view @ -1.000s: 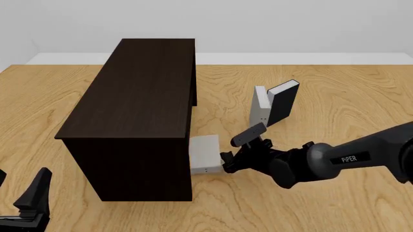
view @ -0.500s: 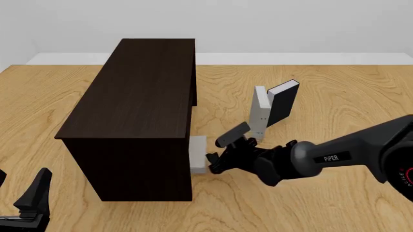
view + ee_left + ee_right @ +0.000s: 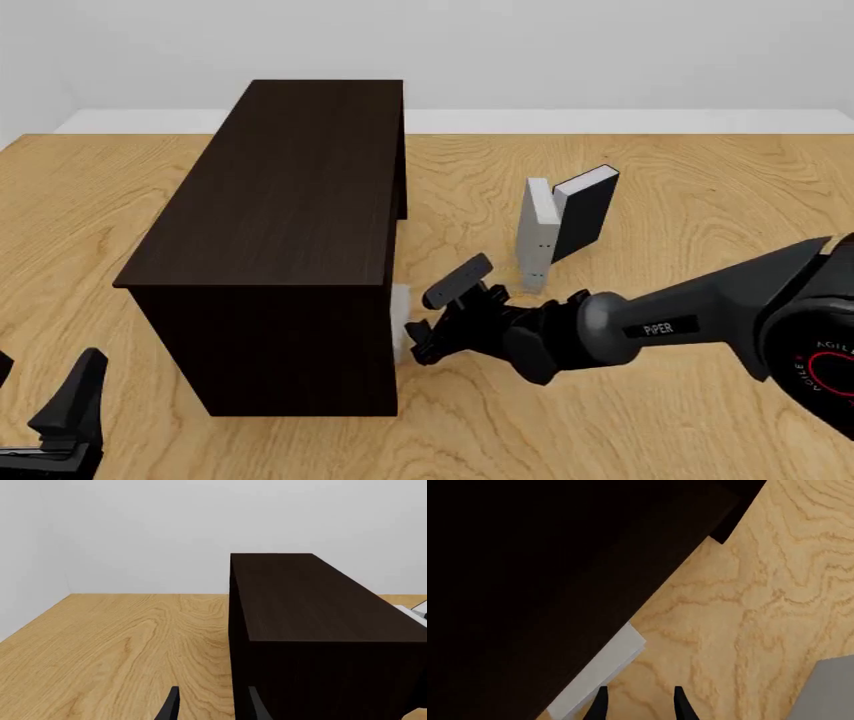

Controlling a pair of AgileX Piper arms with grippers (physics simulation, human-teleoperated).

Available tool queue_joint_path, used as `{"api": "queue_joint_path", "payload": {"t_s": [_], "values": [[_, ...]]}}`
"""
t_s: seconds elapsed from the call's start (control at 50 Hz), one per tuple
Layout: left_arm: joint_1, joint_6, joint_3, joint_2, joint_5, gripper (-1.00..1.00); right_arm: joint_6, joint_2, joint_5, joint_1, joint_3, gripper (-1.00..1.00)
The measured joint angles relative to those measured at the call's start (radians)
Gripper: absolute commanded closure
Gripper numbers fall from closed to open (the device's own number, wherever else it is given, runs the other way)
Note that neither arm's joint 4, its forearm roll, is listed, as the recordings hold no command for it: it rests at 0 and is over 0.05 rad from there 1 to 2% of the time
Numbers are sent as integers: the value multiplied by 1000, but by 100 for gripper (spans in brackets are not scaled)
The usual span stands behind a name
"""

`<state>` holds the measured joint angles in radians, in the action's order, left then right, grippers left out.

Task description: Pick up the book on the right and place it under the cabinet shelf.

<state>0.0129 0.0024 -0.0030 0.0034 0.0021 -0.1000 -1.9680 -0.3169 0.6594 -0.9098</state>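
The book [image 3: 400,318] lies flat, almost wholly under the dark cabinet shelf [image 3: 287,200]; only a pale sliver sticks out at the cabinet's right side. In the right wrist view the book [image 3: 602,672] shows as a grey corner beneath the cabinet shelf [image 3: 540,570]. My right gripper [image 3: 415,342] sits low at that edge. Its fingertips [image 3: 602,702] stand apart with bare table between them, one tip at the book's edge. My left gripper [image 3: 43,392] rests open at the near left, facing the cabinet shelf [image 3: 313,610].
A second grey book [image 3: 538,235] stands upright right of the cabinet, with a black-covered book [image 3: 585,212] leaning on it. The grey book [image 3: 827,690] also shows in the right wrist view. A white wall [image 3: 534,50] bounds the table's far edge.
My right gripper has moved left toward the cabinet, and the book has slid further under it, from half exposed to only a sliver. The left arm has not moved.
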Motion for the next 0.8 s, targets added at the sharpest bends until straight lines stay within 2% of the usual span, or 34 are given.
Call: {"api": "queue_joint_path", "payload": {"t_s": [0.14, 0.4, 0.8], "values": [[0, 0, 0, 0, 0, -100, -2, 8, -15, -18, 18, -100], [0, 1, 0, -1, 0, -100, -33, 81, -70, -96, 122, -100], [-1, 5, 0, -1, -2, -100, -28, 339, -52, -99, 277, -100]]}}
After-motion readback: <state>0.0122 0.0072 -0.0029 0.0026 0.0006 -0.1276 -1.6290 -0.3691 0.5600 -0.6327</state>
